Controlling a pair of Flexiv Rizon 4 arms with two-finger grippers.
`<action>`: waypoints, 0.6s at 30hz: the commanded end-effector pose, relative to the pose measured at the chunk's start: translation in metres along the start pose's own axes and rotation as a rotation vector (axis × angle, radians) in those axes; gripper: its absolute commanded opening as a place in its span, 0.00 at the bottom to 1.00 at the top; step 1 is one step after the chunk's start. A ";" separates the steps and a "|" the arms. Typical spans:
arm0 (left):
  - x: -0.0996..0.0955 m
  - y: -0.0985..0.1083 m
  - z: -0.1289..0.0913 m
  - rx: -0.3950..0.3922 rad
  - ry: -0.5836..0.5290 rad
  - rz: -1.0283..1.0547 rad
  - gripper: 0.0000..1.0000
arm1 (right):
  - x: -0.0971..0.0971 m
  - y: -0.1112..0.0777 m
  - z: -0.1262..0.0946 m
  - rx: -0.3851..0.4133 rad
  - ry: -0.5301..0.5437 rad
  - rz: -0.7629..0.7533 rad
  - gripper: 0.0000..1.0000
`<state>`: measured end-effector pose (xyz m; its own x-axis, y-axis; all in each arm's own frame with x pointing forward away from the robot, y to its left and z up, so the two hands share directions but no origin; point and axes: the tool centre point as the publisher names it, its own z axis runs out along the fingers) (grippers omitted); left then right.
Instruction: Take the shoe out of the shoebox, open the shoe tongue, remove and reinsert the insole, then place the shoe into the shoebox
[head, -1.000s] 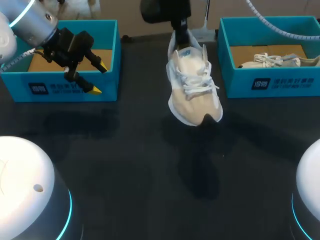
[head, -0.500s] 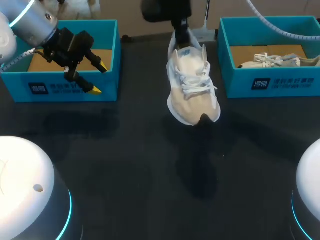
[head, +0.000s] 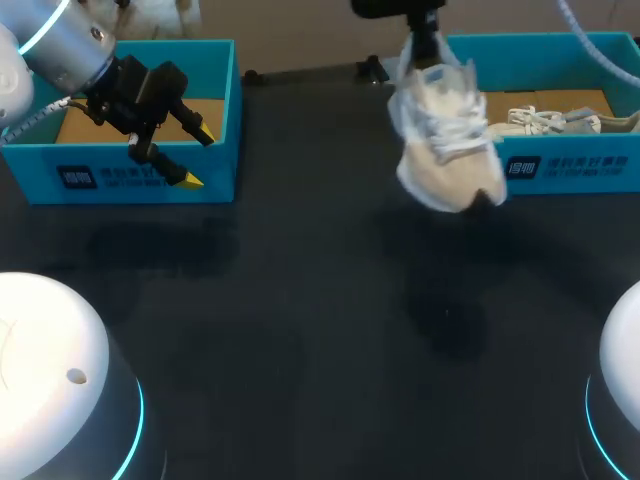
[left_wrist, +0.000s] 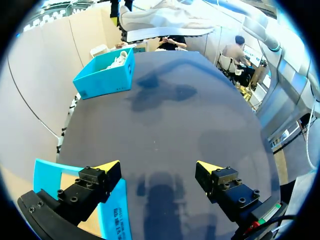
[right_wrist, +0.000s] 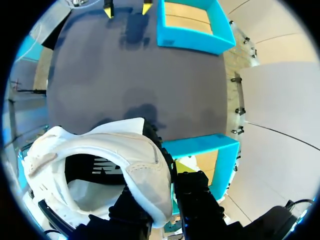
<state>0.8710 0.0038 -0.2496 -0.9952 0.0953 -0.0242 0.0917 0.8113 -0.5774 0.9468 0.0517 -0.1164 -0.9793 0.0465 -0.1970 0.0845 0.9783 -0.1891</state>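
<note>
A white and beige shoe (head: 445, 150) hangs toe-down in the air over the front left corner of the right teal shoebox (head: 570, 170). My right gripper (head: 425, 40) is shut on its heel collar. In the right wrist view the shoe (right_wrist: 100, 165) fills the foreground, and the gripper (right_wrist: 162, 200) pinches its heel edge with the dark opening in sight. My left gripper (head: 185, 150) stands open at the front wall of the left shoebox (head: 130, 175), holding nothing. The left wrist view shows that gripper (left_wrist: 157, 167) wide open over bare table, with the shoe (left_wrist: 165, 20) far ahead.
A second pale shoe (head: 555, 120) lies inside the right box. The left shoebox (right_wrist: 195, 25) shows only its cardboard floor. Dark table (head: 300, 330) spreads between and in front of the boxes.
My right arm has carried the shoe to the right and away, from mid-table to the right shoebox's near corner. The left arm has stayed put.
</note>
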 end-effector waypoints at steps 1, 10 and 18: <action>0.000 0.000 0.000 -0.002 0.001 0.000 1.00 | -0.013 -0.030 0.013 -0.083 0.002 -0.004 0.00; 0.000 0.000 0.000 -0.002 0.001 0.000 1.00 | -0.051 -0.077 0.042 -0.043 0.007 -0.032 0.00; 0.000 0.000 0.000 -0.002 0.001 0.000 1.00 | -0.082 -0.107 0.064 0.004 0.003 -0.045 0.00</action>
<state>0.8710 0.0038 -0.2496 -0.9952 0.0953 -0.0242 0.0917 0.8113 -0.5774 1.0212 -0.0637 -0.1393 -0.9806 0.0040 -0.1959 0.0461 0.9765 -0.2105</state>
